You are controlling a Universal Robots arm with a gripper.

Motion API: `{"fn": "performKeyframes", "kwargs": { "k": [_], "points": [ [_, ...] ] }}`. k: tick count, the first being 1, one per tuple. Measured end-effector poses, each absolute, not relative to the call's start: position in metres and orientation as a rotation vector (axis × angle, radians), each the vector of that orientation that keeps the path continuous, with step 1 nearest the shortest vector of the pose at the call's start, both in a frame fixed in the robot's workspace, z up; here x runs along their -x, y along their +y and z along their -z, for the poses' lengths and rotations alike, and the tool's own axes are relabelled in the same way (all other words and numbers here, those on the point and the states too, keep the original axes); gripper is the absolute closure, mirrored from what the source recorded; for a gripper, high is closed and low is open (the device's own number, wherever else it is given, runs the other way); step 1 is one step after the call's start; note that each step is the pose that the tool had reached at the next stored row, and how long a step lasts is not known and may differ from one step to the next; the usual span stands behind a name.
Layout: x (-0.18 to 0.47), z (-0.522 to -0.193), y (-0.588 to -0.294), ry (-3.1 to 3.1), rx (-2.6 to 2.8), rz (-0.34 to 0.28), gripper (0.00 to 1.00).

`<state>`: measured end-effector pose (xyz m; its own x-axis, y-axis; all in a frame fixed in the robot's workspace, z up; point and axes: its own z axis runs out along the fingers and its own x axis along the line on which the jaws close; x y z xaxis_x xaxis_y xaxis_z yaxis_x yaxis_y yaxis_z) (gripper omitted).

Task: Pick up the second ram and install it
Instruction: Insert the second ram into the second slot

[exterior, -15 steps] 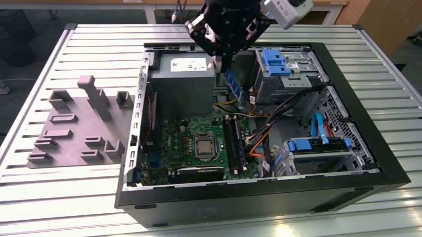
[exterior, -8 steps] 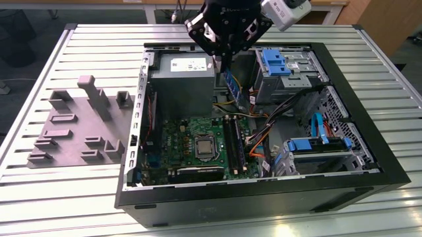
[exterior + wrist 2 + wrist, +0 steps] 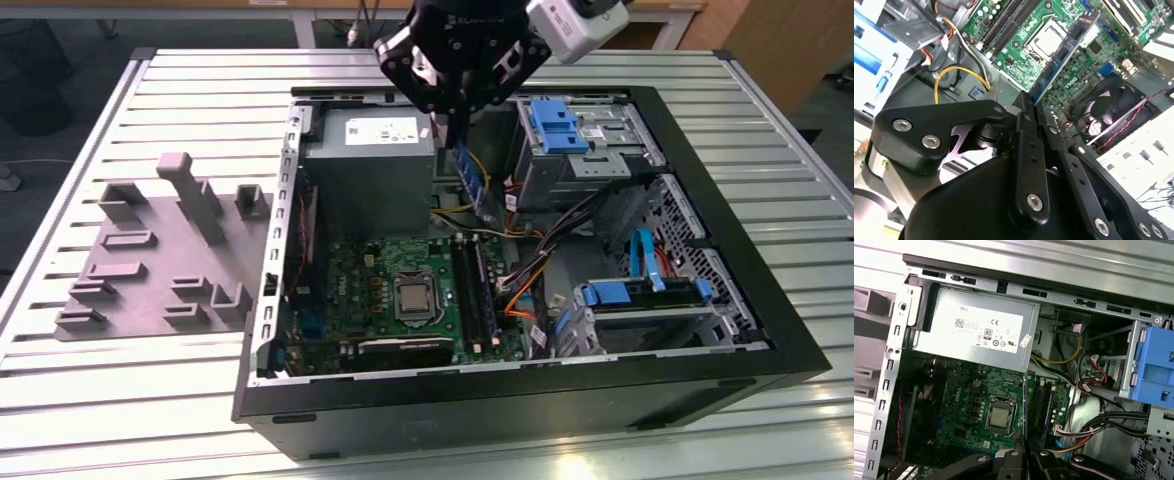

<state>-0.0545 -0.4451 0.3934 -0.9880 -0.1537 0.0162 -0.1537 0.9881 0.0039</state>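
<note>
My gripper [image 3: 449, 124] hangs over the open computer case [image 3: 534, 385], above the gap between power supply and drive cage. It is shut on the second ram [image 3: 470, 176], a long dark blue-green stick that points edge-down toward the green motherboard [image 3: 387, 290]. In the second wrist view the ram [image 3: 1064, 50] runs out from between the black fingers [image 3: 1026, 125] across the board. The first wrist view shows the ram [image 3: 1025, 405] as a thin edge beside the long black memory slots [image 3: 1041, 405]. These slots [image 3: 470, 290] lie lower in the case, on the side toward the camera.
A grey power supply [image 3: 370, 150] sits close beside the held stick. Blue drive brackets [image 3: 554, 125] and bundled cables [image 3: 534, 275] crowd the exterior view's right. The processor socket [image 3: 415, 300] sits on the board and a fan [image 3: 1104, 107] beside it. A grey fixture plate [image 3: 160, 255] lies outside the case.
</note>
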Motion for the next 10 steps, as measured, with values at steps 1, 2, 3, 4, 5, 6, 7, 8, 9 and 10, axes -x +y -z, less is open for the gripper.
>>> {"fn": "performKeyframes", "kwargs": {
  "k": [1, 2, 3, 4, 5, 6, 7, 8, 9, 10],
  "points": [
    [0.0545, -0.3932, -0.4451, -3.117, -0.217, 0.002, 0.86],
    [0.0545, -0.3930, -0.4451, -3.119, -0.193, 0.000, 0.86],
    [0.0545, -0.3928, -0.4451, -3.120, -0.168, -0.002, 0.86],
    [0.0545, -0.3926, -0.4451, -3.122, -0.143, -0.003, 0.86],
    [0.0545, -0.3923, -0.4451, -3.123, -0.118, -0.004, 0.86],
    [0.0545, -0.3921, -0.4451, -3.123, -0.093, -0.005, 0.86],
    [0.0545, -0.3919, -0.4451, -3.124, -0.065, -0.007, 0.86],
    [0.0545, -0.3916, -0.4451, -3.124, -0.039, -0.008, 0.86],
    [0.0545, -0.3916, -0.4451, -3.124, -0.018, -0.008, 0.86],
    [0.0545, -0.3916, -0.4451, -3.124, -0.011, -0.008, 0.86]
  ]
}}
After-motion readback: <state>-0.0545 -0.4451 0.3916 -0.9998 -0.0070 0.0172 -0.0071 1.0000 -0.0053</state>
